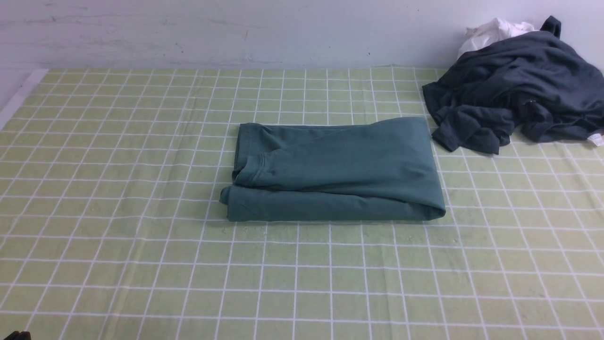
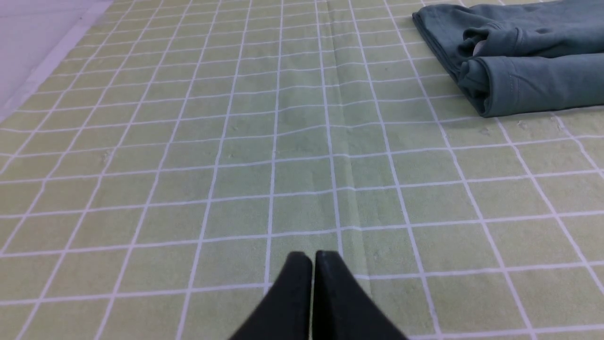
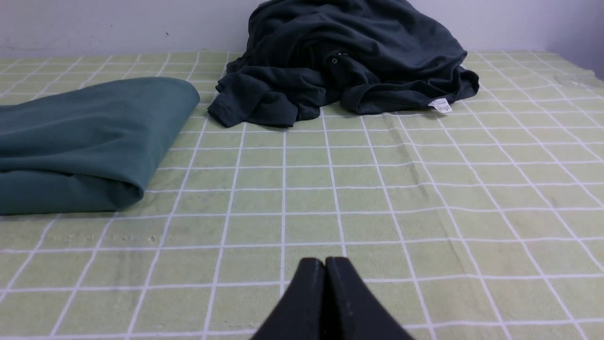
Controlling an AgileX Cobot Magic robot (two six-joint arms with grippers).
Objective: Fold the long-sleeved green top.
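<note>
Both closed, empty: left gripper (image 2: 313,257), right gripper (image 3: 325,262), held above counter (image 1: 141,264); green long-sleeved top (image 1: 335,172) seen folded mid-counter; charcoal garment (image 1: 514,89) heaped at far right corner.

Lab-like bench: checked tablecloth (image 1: 118,236), bare wall (image 1: 236,28)

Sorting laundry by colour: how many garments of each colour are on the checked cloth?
Green: 1, the folded green long-sleeved top
Dark grey: 1, the crumpled dark charcoal-grey garment
White: 1, the white cloth behind it
Total: 3
</note>
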